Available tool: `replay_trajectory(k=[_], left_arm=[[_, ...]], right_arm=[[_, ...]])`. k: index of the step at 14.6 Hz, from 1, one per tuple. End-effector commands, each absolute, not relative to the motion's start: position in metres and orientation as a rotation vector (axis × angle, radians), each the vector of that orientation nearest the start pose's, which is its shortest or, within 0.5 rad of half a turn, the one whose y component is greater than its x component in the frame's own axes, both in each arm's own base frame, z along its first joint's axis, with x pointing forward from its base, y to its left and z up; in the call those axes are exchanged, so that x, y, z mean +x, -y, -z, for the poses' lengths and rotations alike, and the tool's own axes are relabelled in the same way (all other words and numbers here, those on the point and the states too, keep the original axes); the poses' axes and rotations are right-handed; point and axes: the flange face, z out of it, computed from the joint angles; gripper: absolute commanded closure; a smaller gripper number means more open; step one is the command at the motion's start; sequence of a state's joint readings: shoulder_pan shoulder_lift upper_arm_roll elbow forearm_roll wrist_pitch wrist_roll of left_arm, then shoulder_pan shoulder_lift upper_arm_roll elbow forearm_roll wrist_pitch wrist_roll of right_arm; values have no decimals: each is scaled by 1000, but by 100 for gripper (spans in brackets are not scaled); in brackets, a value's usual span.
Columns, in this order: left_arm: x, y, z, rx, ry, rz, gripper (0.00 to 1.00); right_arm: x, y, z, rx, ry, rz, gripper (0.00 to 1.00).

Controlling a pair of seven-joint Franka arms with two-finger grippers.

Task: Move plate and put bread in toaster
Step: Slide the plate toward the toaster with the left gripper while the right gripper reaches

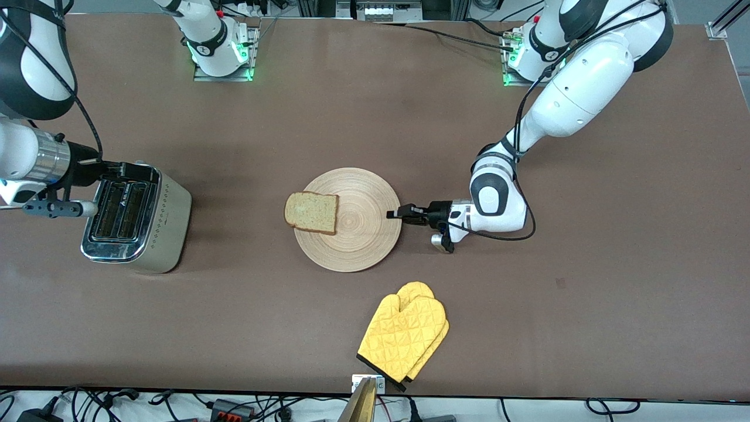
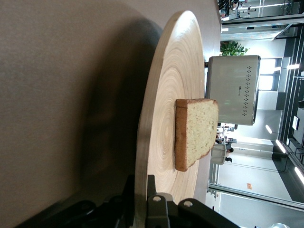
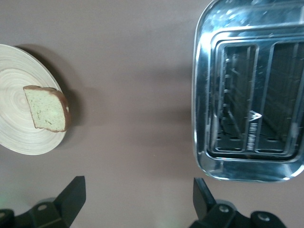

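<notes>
The pale wooden plate [image 1: 357, 234] lies in the middle of the table. The bread [image 1: 312, 212] lies on its rim toward the right arm's end, overhanging a little. My left gripper [image 1: 394, 214] is shut on the plate's rim at the left arm's end; in the left wrist view [image 2: 141, 190] one finger is above the plate [image 2: 166, 95] and one below, with the bread [image 2: 194, 133] and toaster [image 2: 232, 88] farther off. The toaster [image 1: 137, 220] stands toward the right arm's end, slots empty. My right gripper [image 1: 126, 171] is open and empty over the toaster's farther end; it also shows in the right wrist view [image 3: 137, 185], with the toaster [image 3: 251, 95], plate [image 3: 14, 137] and bread [image 3: 46, 108].
A pair of yellow oven mitts [image 1: 404, 334] lies nearer to the front camera than the plate, close to the table's front edge. Bare brown table [image 1: 246, 176] separates toaster and plate.
</notes>
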State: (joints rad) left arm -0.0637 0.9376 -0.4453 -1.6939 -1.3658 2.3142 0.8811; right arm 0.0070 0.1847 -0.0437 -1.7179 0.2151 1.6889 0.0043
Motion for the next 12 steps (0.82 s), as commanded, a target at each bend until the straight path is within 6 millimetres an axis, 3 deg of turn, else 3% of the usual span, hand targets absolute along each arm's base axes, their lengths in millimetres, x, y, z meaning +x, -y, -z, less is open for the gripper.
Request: replay_trajectory(k=[1, 6, 8, 9, 11, 12], left_arm=[[574, 308, -97, 1920, 70, 25, 0], [599, 244, -123, 1941, 68, -62, 0], [610, 217, -136, 1955, 192, -58, 0], [619, 189, -141, 1983, 275, -58, 0], [636, 150, -154, 2005, 491, -20, 0], [643, 143, -165, 2012, 592, 5, 0]], right_arm=[[556, -8, -450, -2902, -170, -229, 0], [536, -48, -421, -2920, -195, -124, 0], [531, -69, -406, -2928, -217, -81, 0], [533, -74, -397, -2932, -209, -77, 0], [537, -82, -382, -2872, -253, -102, 0], [538, -86, -376, -2820, -279, -121, 0]])
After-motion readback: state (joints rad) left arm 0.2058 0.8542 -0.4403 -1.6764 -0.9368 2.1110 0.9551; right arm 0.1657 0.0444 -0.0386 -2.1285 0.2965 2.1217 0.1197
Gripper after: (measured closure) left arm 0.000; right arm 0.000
